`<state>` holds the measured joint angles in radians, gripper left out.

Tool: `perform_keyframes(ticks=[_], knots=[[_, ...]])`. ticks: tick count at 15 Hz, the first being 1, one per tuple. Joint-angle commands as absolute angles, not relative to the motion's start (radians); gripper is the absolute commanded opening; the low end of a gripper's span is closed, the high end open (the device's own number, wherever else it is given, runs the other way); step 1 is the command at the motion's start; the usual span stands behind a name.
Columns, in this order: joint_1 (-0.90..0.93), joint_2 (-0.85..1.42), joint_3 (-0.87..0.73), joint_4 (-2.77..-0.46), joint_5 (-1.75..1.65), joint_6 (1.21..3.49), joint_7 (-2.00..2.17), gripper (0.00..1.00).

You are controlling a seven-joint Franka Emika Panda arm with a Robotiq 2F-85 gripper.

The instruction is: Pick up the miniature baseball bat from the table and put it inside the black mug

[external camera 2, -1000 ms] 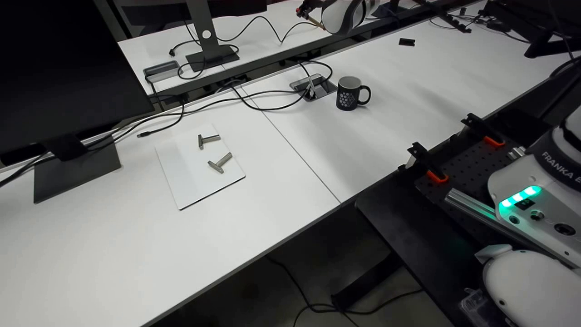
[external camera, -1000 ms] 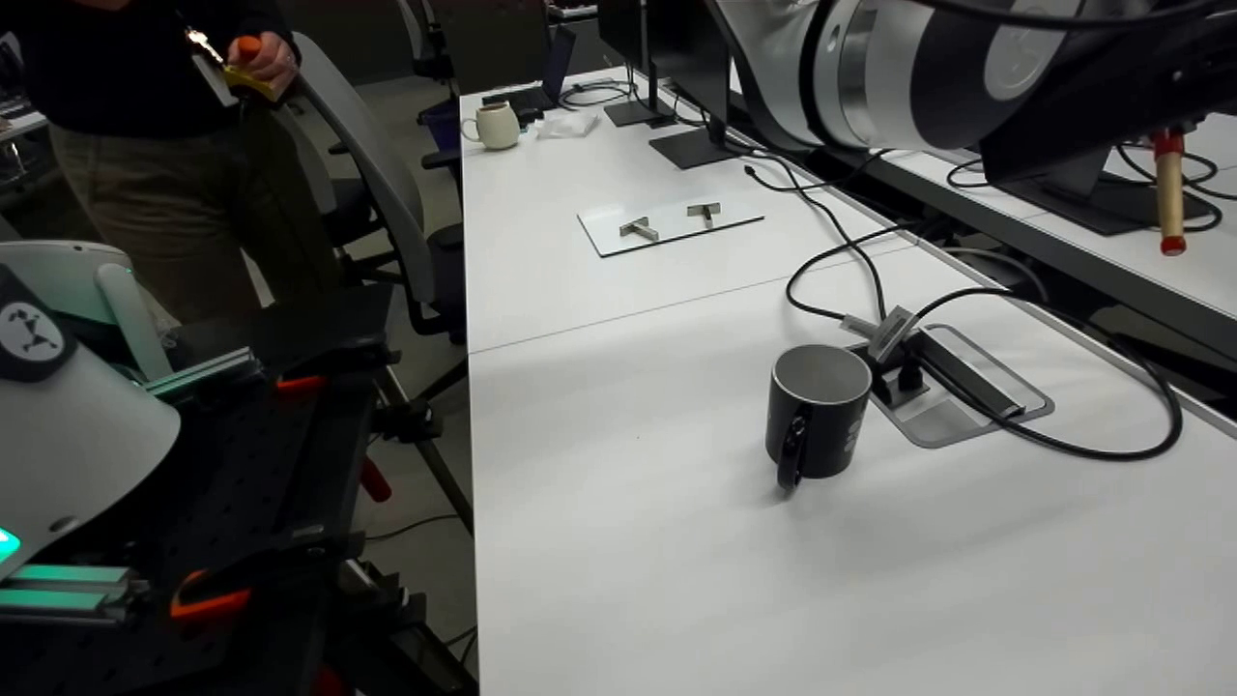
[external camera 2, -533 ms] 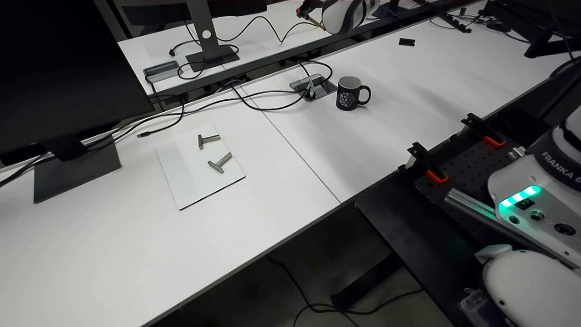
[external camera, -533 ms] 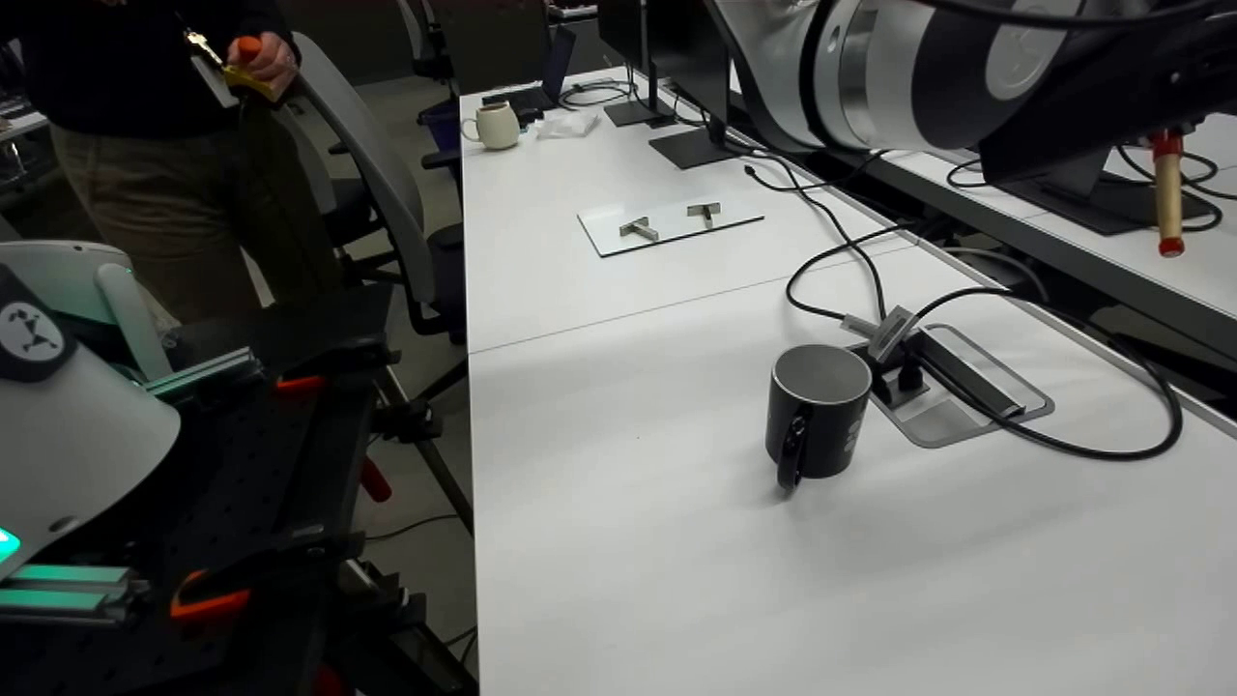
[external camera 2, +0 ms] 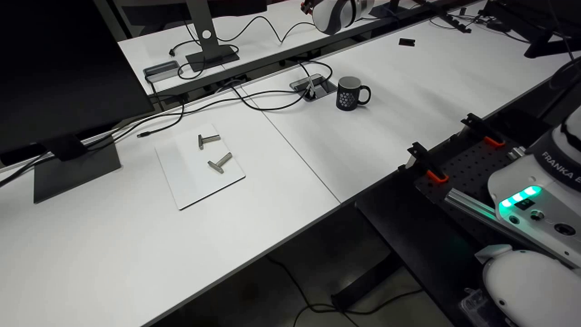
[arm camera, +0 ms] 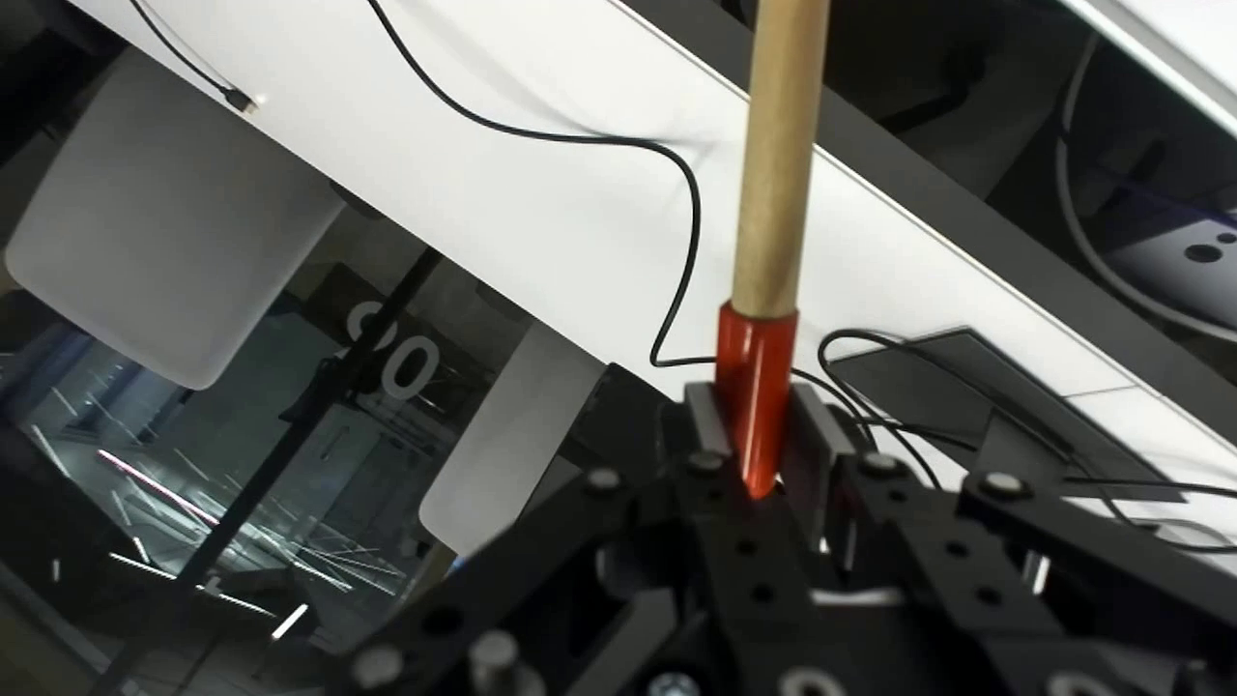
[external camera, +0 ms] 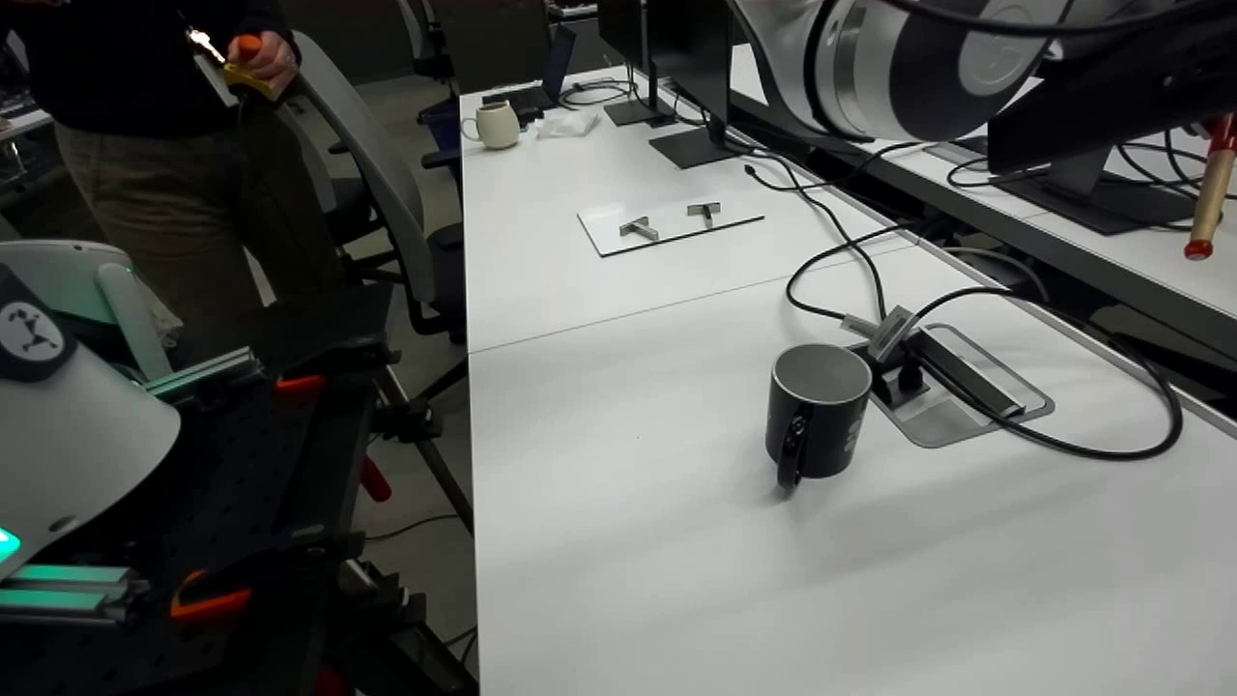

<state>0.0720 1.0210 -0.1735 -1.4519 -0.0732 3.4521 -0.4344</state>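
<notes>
Wooden bat (arm camera: pixel 775 213): clamped in hand (arm camera: pixel 759 416) | black mug (external camera 2: pixel 347 97): upright | base (external camera 2: pixel 556 195): "FRANKA E" (cut off)

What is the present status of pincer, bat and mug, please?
Pincer shut on miniature baseball bat, at one red end. Bat outside black mug. Mug upright; cables near it, none across opening.

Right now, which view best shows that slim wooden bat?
The wrist view: the slim wooden bat is largest, though cropped. In an exterior view it's small, red tip lowest; in an exterior view I can't discern it near the white robot arm.
</notes>
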Motion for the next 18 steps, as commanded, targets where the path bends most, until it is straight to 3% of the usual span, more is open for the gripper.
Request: perform_keyframes(ticks=[1,6,12,15,18], knots=[[0.211,1.113,-0.315,-1.337,0.139,3.458,-0.374,0.07],[0.486,1.253,-0.636,-1.320,0.552,3.466,-0.254,0.07],[0.822,1.456,-0.980,-1.543,1.041,3.466,-0.118,0.07],[0.931,1.540,-1.044,-1.666,1.231,3.460,-0.088,0.07],[1.001,1.486,-1.056,-1.801,1.291,3.454,-0.153,0.07]])
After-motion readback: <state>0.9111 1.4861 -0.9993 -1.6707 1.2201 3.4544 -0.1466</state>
